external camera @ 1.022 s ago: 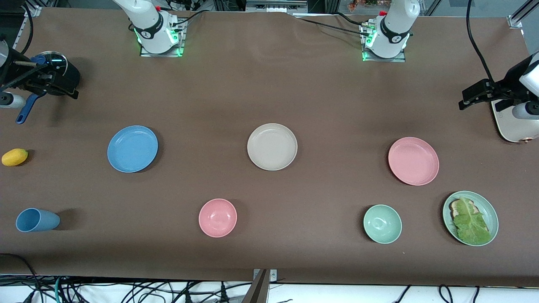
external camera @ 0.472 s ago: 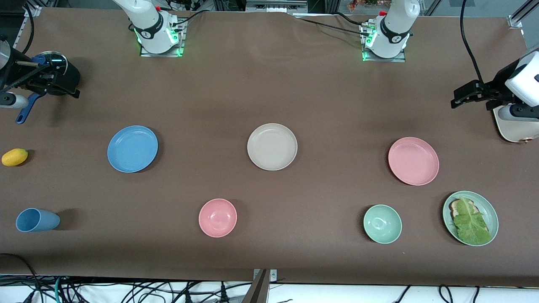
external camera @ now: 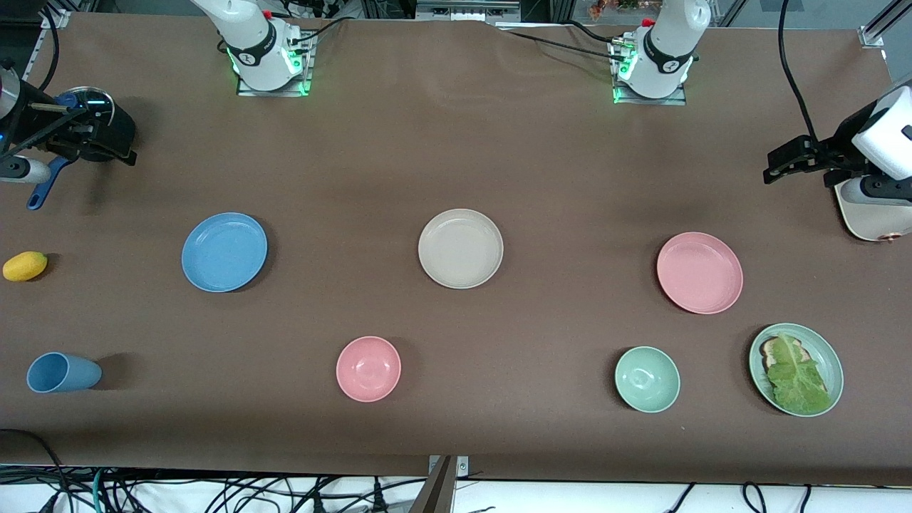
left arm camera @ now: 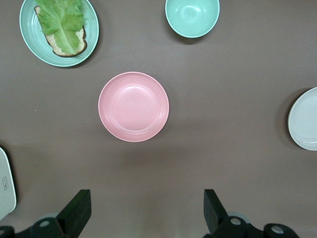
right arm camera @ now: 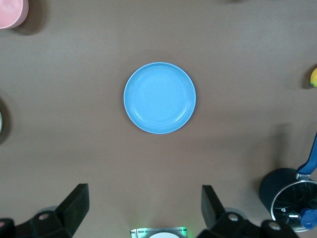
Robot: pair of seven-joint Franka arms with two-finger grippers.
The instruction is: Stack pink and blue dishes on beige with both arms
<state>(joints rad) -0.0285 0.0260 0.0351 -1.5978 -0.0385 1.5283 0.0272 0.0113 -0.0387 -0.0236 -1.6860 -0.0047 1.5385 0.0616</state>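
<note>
three plates lying flat on the brown table (external camera: 456,142), in one row across the middle, well apart from each other. beige plate (external camera: 460,249) at the centre of the row, empty. blue plate (external camera: 224,251) toward the right arm's end of the table, pink plate (external camera: 699,272) toward the left arm's end, both empty, nothing stacked yet.

left gripper (external camera: 780,162) up in the air over the table's edge at the left arm's end, just beside the cream toaster (external camera: 866,217). fingers (left arm camera: 75,213) spread wide in the left wrist view, holding nothing, pink plate seen on the table between them further down. right gripper (right arm camera: 143,210) up in the air at the right arm's end, over the area of the dark pot with a glass lid (external camera: 96,117) and a blue handle. fingers (right arm camera: 74,206) also spread wide, empty, blue plate visible in the right wrist view between them on the table.

other things nearer to the front camera than the row: pink bowl (external camera: 368,368), nearer than the beige plate and a bit toward the right arm's end; green bowl (external camera: 647,379) and, beside it, green plate with toast and a lettuce leaf (external camera: 796,369), both nearer than the pink plate. blue cup (external camera: 63,372) lying on its side near the right arm's end. yellow fruit, maybe a lemon (external camera: 25,266), beside the blue plate toward the same end.
</note>
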